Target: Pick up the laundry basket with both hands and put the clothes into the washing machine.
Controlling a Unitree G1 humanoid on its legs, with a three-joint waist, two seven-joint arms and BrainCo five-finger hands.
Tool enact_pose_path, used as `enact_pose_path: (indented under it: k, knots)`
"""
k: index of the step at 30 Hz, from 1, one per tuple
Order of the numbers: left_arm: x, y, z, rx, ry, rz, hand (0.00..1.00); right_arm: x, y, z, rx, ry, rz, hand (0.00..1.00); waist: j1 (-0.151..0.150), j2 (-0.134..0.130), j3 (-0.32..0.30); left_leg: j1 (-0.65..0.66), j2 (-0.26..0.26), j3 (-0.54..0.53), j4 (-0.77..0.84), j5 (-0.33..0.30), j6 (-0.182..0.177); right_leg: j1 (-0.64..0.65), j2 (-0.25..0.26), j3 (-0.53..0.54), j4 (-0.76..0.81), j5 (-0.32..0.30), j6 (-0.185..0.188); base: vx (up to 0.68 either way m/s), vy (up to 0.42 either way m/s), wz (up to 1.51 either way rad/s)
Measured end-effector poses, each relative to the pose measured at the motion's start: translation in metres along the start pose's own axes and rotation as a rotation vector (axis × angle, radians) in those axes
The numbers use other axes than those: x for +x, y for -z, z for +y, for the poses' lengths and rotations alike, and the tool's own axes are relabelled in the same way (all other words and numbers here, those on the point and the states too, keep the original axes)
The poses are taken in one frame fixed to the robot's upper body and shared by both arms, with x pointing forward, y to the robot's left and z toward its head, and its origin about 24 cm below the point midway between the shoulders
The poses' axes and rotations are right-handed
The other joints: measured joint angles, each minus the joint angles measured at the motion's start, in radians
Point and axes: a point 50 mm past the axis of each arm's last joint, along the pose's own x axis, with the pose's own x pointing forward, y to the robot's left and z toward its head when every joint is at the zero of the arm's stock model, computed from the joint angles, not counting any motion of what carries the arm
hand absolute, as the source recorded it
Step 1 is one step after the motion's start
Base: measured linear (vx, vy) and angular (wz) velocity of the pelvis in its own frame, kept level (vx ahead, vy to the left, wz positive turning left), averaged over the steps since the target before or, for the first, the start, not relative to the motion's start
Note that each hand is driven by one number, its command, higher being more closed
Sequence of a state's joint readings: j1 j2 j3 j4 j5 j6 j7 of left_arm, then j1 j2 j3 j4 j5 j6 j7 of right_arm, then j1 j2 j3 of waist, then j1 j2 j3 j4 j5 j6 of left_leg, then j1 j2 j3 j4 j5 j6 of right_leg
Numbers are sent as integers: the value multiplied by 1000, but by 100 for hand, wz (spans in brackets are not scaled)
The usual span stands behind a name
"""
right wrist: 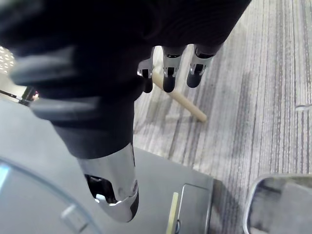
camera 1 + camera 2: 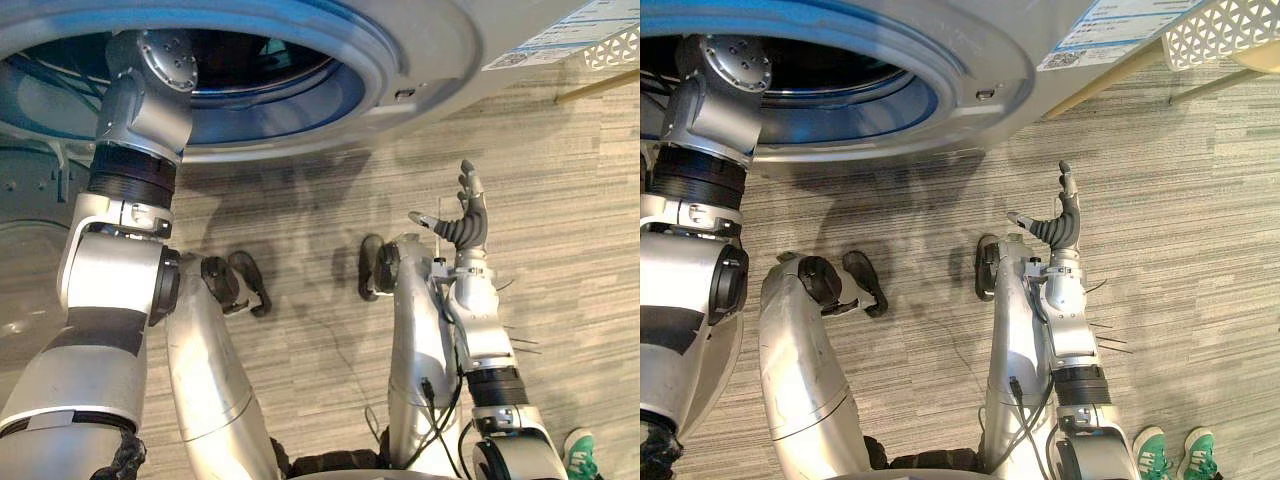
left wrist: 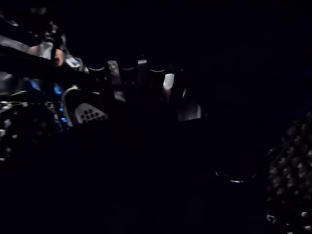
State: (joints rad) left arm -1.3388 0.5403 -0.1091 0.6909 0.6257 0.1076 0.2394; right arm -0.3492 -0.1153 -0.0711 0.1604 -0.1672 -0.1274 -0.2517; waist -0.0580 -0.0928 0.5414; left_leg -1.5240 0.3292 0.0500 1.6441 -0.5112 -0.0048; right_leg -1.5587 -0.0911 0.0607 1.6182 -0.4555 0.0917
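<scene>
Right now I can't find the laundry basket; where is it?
The white laundry basket shows in the right eye view's top right corner, beside the washing machine, beyond the right hand.

Silver-grey arms, black ribbed wrist covers (image 2: pixel 130 175); screw-ringed joint cap (image 2: pixel 165 58) on left arm (image 2: pixel 105 290); fingers (image 1: pixel 168 68) apparently dark-tipped.

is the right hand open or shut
Open: the right hand is raised over the floor with its fingers straight, holding nothing.
</scene>
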Motion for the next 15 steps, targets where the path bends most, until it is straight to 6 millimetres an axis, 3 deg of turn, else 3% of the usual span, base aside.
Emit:
enact_pose_path:
  k: [6,10,12,15]
  knots:
    - [-1,5,-2,6,24,29,0,2,2,-4,-26,-14,5,0,19,0,0,-3,-19,-8,-18,13,-11,1,-17,-9,-3,-6,-11,25,-12,8]
    - [0,15,13,-82,-56,78,0,1,7,-3,-29,-15,35,0,22,1,0,5,-33,-25,-45,27,-24,24,-32,-36,-20,-13,-25,55,-17,11]
    - [-5,18,15,-128,-92,84,0,0,12,-3,-34,-16,60,0,30,1,-1,23,-34,-25,-62,30,-29,40,-34,-40,-29,-17,-28,58,-29,10]
    - [-24,28,2,-269,-120,142,0,-7,26,1,-34,-24,134,0,44,5,-3,92,-37,-25,-125,49,-36,115,-37,-60,-82,-17,-30,65,-40,9]
